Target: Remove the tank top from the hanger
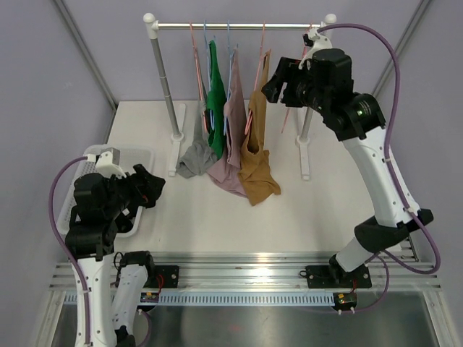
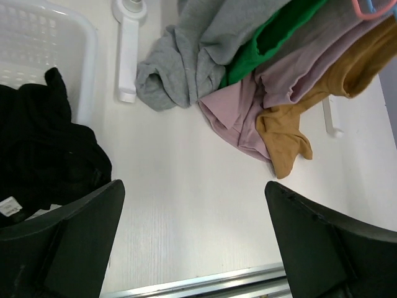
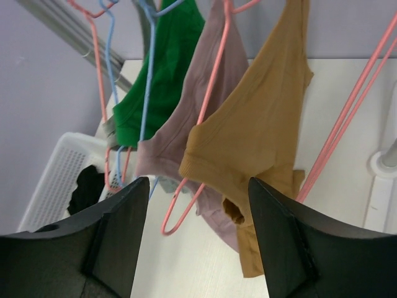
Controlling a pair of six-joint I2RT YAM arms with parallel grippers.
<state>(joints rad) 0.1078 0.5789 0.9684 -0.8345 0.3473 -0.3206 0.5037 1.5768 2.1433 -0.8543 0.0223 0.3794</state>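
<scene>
Several tank tops hang from a white rail (image 1: 239, 26): grey (image 1: 195, 155), green (image 1: 214, 108), mauve (image 1: 233, 144) and mustard (image 1: 257, 152), their hems resting on the table. The mustard top (image 3: 260, 124) hangs on a pink hanger (image 3: 198, 180). My right gripper (image 1: 273, 85) is open and empty, raised just right of the mustard top near the rail. My left gripper (image 1: 153, 186) is open and empty, well above the table beside the basket. The tops also show in the left wrist view, mustard (image 2: 310, 99) and mauve (image 2: 239, 112).
A white basket (image 1: 137, 155) at the left holds a black garment (image 2: 43, 155). An empty pink hanger (image 3: 347, 124) hangs at the rail's right end. The rack's white feet (image 2: 127, 49) stand on the table. A metal rail (image 1: 246, 259) runs along the near edge.
</scene>
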